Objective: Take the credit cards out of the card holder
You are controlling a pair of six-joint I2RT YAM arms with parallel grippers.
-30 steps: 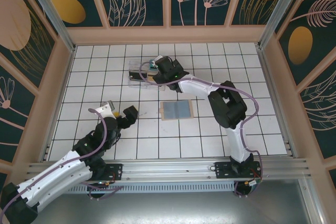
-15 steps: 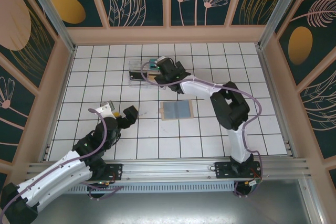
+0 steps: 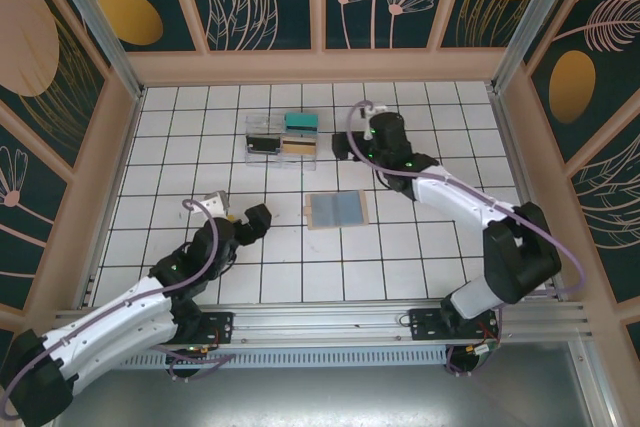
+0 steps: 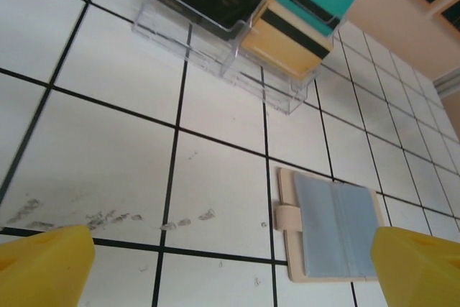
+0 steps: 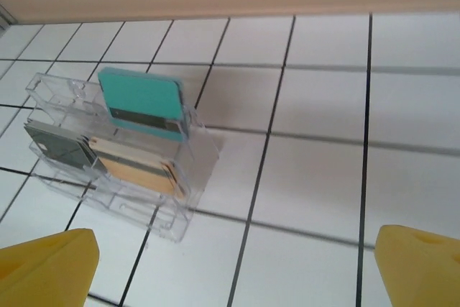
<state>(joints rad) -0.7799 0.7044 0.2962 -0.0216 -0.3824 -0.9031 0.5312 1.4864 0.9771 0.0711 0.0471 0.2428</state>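
The card holder (image 3: 337,211) lies open and flat on the tiles, grey-blue pockets up; in the left wrist view the card holder (image 4: 334,224) sits ahead and right of my open left gripper (image 4: 230,278). The credit cards rest in a clear tray (image 3: 252,125): a teal card (image 3: 300,122), a black card (image 3: 263,143), a tan-gold card (image 3: 296,145). My left gripper (image 3: 238,212) is left of the holder, holding nothing. My right gripper (image 3: 350,137) is open just right of the tray, holding nothing. The right wrist view shows the teal card (image 5: 140,102) leaning upright.
The clear tray (image 4: 215,70) stands at the back of the tiled floor, its near wall (image 5: 144,213) towards the right gripper (image 5: 233,271). Tan walls ring the floor. White tiles lie bare between the holder and the tray.
My right gripper has drawn back from over the tray to its right side, leaving the teal card uncovered in the tray. The left gripper has edged a little to the right.
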